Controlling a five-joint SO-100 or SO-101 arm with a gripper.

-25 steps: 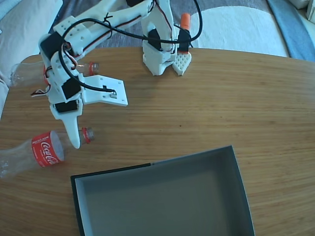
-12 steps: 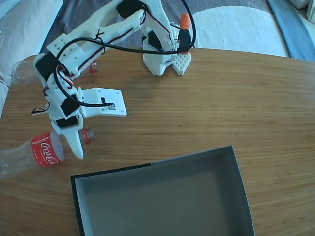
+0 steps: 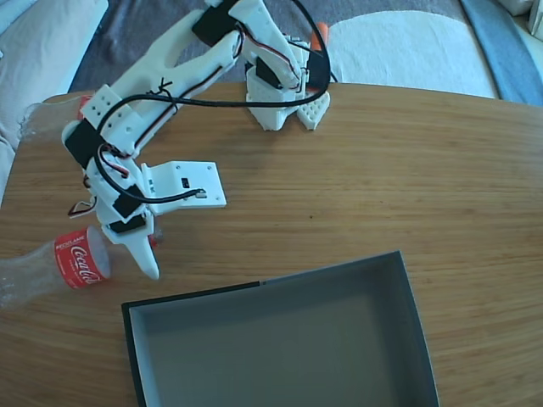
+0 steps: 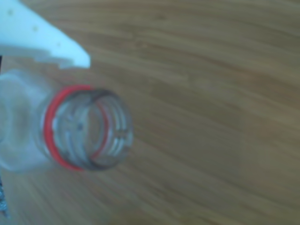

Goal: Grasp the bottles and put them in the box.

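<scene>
At the far left of the fixed view, one Coca-Cola bottle (image 3: 59, 264) lies on its side on the wooden table (image 3: 382, 178), red label up, neck pointing right. Your gripper (image 3: 170, 229) now sits over that neck: its white moving finger (image 3: 140, 253) crosses the bottle just right of the label and hides the red cap ring, which was plainly visible a second ago. Over that second your arm has stretched forward, with the gripper sliding down the frame toward the near edge of the table. The flat wrist-camera mount (image 3: 188, 183) stands well out to the right, and the jaws are spread wide and nothing is pinched.

In the wrist view the bottle's open mouth (image 4: 101, 131) and red ring fill the left half, with one white fingertip (image 4: 51, 44) just above it; the picture is blurred, so you probably cannot judge contact from it.

The second bottle (image 3: 51, 114) lies at the upper left table edge, mostly hidden behind your arm, where its neck showed a second ago.

The box (image 3: 407, 297) stands at lower centre, unmoved, black walls and grey inside, holding no bottle.
</scene>
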